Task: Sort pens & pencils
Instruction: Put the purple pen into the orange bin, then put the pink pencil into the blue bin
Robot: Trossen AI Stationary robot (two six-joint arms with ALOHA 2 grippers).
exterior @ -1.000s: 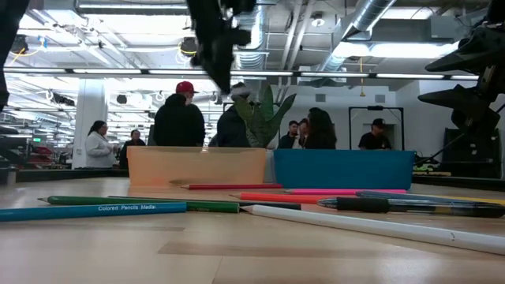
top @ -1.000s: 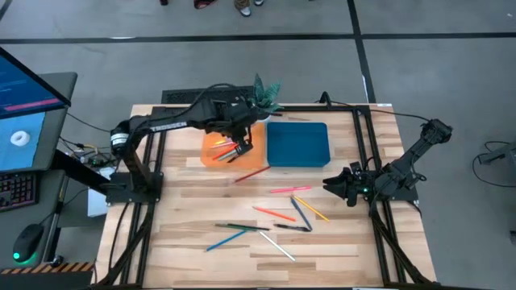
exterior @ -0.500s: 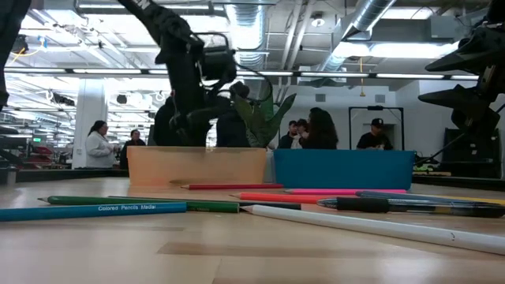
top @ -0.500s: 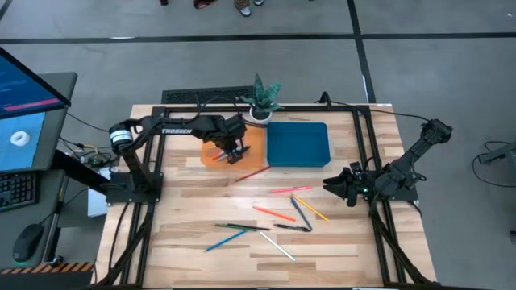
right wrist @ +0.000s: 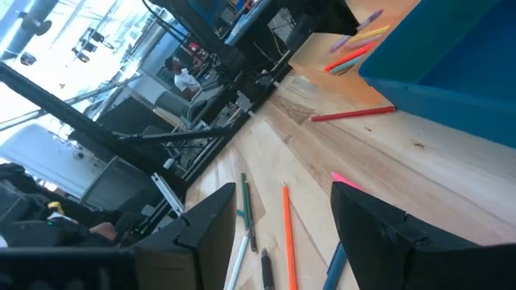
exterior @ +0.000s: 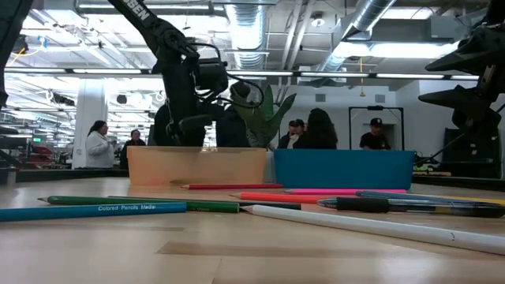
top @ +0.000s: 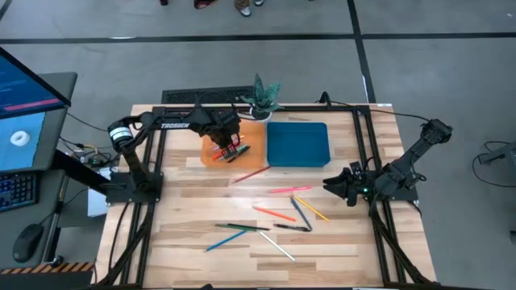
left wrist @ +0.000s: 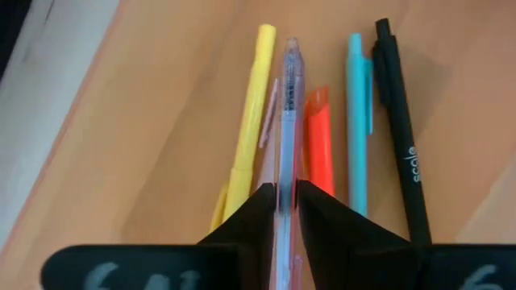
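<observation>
Near the front of the table [top: 185,266], many pens and pencils [top: 266,224] lie loose on the wood: a blue one, a green one, a white one, a black one, an orange one, a yellow one and a pink one. A red pencil [top: 251,173] lies alone a bit farther back, just in front of the orange tray [top: 260,145]. The blue tray [top: 297,143] sits to the right of the orange tray and looks bare.

The right gripper [top: 332,186] waits above the right side of the table, near the loose sticks. Its 2 fingers are spread apart and hold nothing.

The left gripper [top: 226,147] is far back, down over the orange tray. Its 2 fingers are pressed on a clear pen [left wrist: 289,105] and pinch it between them. Under it in the tray lie a yellow pen [left wrist: 248,121], an orange pen [left wrist: 319,141], a light blue pen [left wrist: 357,121] and a black pen [left wrist: 399,137], all side by side.

I think the step now is to put the clear pen down with the others. To do it well, the claw should stay low, keep the pen flat and in line with its friends, then let go gently so it does not roll or bump them.
</observation>
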